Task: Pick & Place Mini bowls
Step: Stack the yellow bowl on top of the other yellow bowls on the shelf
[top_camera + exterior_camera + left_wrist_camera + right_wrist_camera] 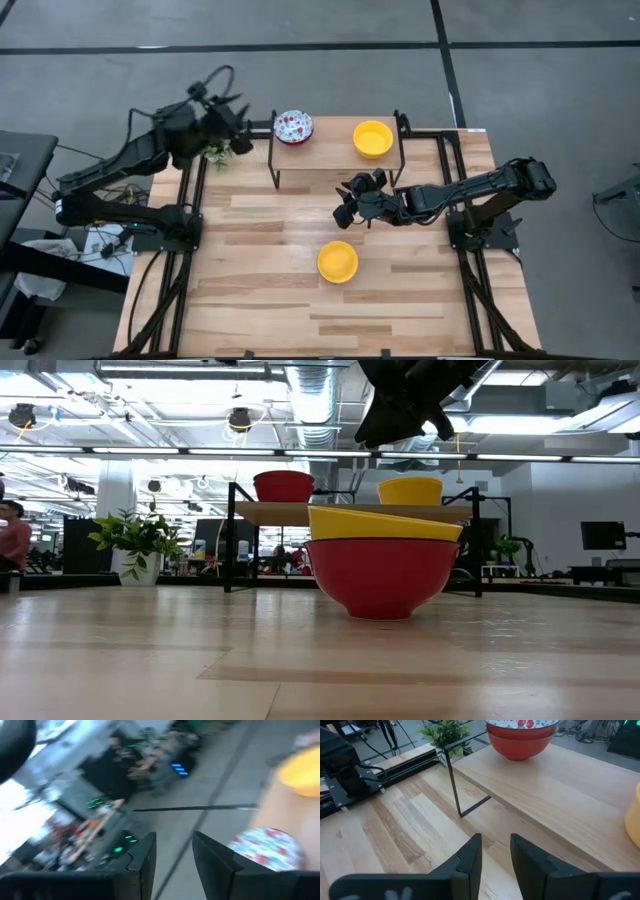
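Note:
A white floral mini bowl point(293, 126) and a yellow mini bowl point(372, 138) stand on a raised wooden shelf point(335, 165) at the table's far side. Another yellow bowl point(338, 261) sits on the table nearer the front; in the low view it shows as a yellow bowl point(385, 525) over a red lower part. My left gripper point(243, 135) hangs high at the far left, just left of the floral bowl point(267, 847), open and empty point(174, 850). My right gripper point(350, 205) hovers in front of the shelf, open and empty point(496, 845).
A small green potted plant point(215, 150) stands at the table's far left, under my left arm. The shelf's black wire legs point(455, 785) rise from the table. Bare wood lies on the left and near parts of the table. A person point(12, 535) is in the room behind.

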`<state>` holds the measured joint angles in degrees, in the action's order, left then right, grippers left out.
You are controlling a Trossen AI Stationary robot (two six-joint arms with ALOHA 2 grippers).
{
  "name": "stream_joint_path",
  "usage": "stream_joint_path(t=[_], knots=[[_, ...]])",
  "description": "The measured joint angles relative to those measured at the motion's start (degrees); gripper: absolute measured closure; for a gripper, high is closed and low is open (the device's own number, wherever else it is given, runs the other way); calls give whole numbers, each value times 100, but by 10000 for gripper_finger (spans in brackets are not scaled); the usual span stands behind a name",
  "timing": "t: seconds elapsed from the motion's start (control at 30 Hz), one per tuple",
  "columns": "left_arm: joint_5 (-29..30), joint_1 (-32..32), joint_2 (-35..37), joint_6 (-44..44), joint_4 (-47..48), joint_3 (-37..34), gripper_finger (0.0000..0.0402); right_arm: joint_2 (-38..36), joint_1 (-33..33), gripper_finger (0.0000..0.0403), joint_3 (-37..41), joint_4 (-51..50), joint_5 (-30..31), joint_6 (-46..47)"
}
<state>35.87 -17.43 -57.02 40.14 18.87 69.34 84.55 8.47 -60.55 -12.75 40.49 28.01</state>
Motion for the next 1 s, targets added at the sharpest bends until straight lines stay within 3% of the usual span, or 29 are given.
stream_joint_path(t=[0.17, 0.37, 0.63, 0.77, 1.0], knots=[[892, 129, 81, -20, -464, 0, 276, 0, -80, 312, 2, 227, 0, -396], [914, 168, 36, -59, -471, 0, 276, -2, -172, 312, -471, 975, -4, -2023], [893, 635, 40, -791, -179, 0, 276, -2, -113, 312, -1542, 979, -7, -3872], [-63, 1030, 44, -1530, 515, 0, 276, -45, 21, 312, -2041, 530, -6, -4020], [-3243, 1482, -36, -2480, 1388, -6, 276, -115, 430, 312, -2670, -1828, 2, -3081]])
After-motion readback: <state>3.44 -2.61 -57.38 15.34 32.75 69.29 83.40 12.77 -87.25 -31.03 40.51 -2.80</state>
